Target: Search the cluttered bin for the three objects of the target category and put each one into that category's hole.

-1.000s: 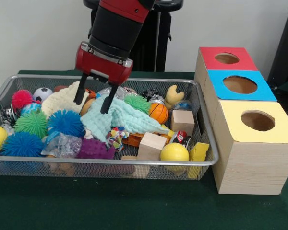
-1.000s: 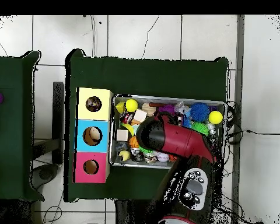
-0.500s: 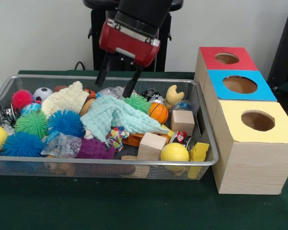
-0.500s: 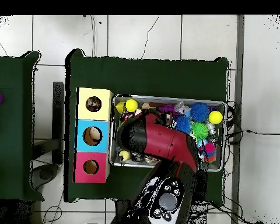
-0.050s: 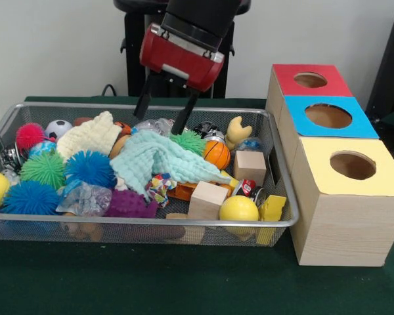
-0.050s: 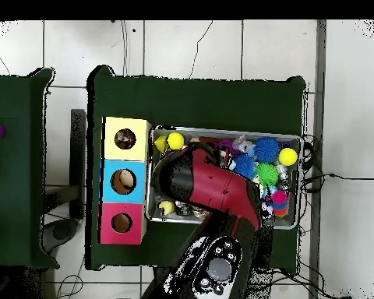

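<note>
My claw (image 5: 166,115) hangs above the wire bin (image 5: 144,222), its two black fingers (image 5: 143,105) spread apart and gripping nothing. Below it the bin is packed: a mint cloth (image 5: 159,158) draped across the middle, a cream cloth (image 5: 88,136) to its left, and spiky balls in green (image 5: 43,168), blue (image 5: 89,167) and pink (image 5: 30,135) crowded at the left end. Two wooden blocks (image 5: 207,199) sit toward the right end, near a mini basketball (image 5: 217,154), a yellow ball (image 5: 238,209) and a small soccer ball (image 5: 58,128) at the far left. Just beside the bin stands the box (image 5: 338,210) with three round holes, topped red (image 5: 310,79), blue (image 5: 328,115) and yellow (image 5: 352,165). From overhead, my red arm (image 6: 213,187) covers the bin's middle.
</note>
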You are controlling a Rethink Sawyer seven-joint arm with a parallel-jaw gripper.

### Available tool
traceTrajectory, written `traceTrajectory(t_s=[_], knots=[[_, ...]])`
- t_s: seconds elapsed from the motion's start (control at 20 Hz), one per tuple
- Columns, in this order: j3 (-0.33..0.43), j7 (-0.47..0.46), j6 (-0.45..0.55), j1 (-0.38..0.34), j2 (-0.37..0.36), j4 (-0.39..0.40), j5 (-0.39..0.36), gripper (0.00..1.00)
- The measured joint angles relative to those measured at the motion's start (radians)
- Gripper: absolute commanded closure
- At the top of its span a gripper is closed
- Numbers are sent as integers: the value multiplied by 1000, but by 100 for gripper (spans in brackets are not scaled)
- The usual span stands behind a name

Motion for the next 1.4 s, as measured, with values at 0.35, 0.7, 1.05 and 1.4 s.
traceTrajectory(t_s=[0.35, 0.7, 1.05, 1.4], knots=[[-5, 0, -20, -13, 71, -31, 25, 0], [-9, 0, -61, -19, 110, -32, 40, 0], [-24, 0, -71, -10, 126, -32, 76, 0], [-64, 0, -71, 60, 140, -32, 143, 0]])
